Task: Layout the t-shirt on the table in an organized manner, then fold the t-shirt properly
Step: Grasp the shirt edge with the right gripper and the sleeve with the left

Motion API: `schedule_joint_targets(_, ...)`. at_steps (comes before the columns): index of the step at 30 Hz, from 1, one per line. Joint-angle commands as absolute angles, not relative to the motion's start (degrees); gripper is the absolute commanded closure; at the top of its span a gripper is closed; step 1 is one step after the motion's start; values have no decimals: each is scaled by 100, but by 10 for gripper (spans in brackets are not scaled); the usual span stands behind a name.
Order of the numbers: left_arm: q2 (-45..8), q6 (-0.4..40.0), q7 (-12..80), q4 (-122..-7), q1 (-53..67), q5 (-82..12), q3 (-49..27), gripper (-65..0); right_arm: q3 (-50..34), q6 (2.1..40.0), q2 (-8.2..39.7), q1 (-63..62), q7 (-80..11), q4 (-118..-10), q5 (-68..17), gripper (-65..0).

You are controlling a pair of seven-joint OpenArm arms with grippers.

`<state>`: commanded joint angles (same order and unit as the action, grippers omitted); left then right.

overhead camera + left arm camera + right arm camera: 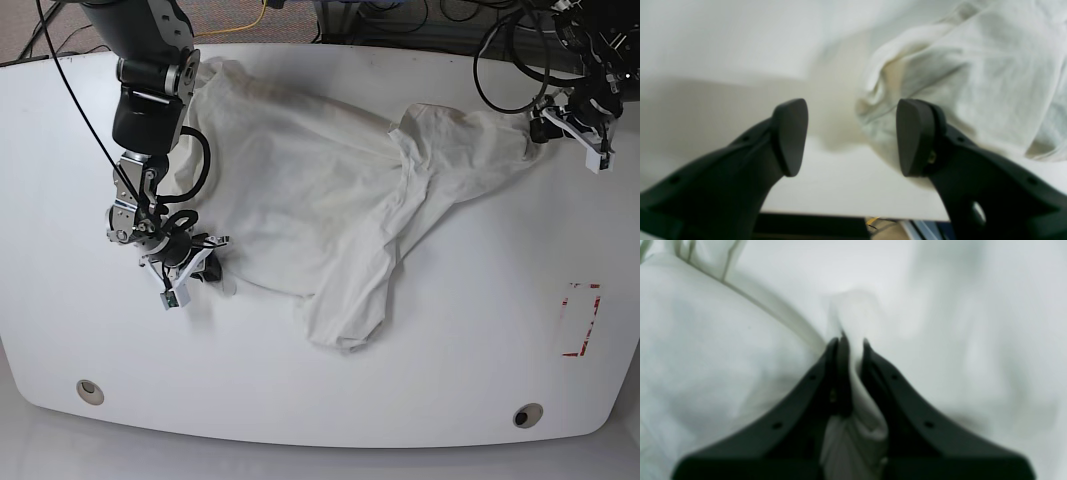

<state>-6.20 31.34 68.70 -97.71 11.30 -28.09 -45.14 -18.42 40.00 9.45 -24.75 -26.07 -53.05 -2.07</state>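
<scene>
The off-white t-shirt (pixel 320 190) lies crumpled across the middle of the white table (pixel 420 400), and no print shows. My right gripper (pixel 207 266) sits at the shirt's near-left edge. In the right wrist view the right gripper (pixel 853 343) is shut on a pinched fold of the t-shirt (pixel 706 356). My left gripper (pixel 545 122) is at the shirt's far-right tip. In the left wrist view the left gripper (pixel 851 133) is open, with the tip of the t-shirt reaching in between its fingers. The rest of the bunched t-shirt (pixel 973 83) lies just beyond its right finger, over the table (pixel 840 186).
Two grey grommet holes (pixel 90 391) (pixel 527 414) sit near the table's front edge. A red-outlined tape mark (pixel 580 320) is at the right. Black cables (pixel 500 50) hang past the far-right edge. The table's edge (pixel 840 215) runs close under the left gripper.
</scene>
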Motion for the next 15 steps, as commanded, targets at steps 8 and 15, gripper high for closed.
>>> schedule_joint_targets(8, -620, 3143, 6870, -9437, 857, -2809, -4189, -390, -1842, 4000, 936, -2457, -2607, -5305, -224, -14)
schedule_joint_targets(15, -620, 3134, 6870, -9420, 822, -2809, -3697, -179, -1842, 4000, 936, -2413, -2607, -5314, -233, -14)
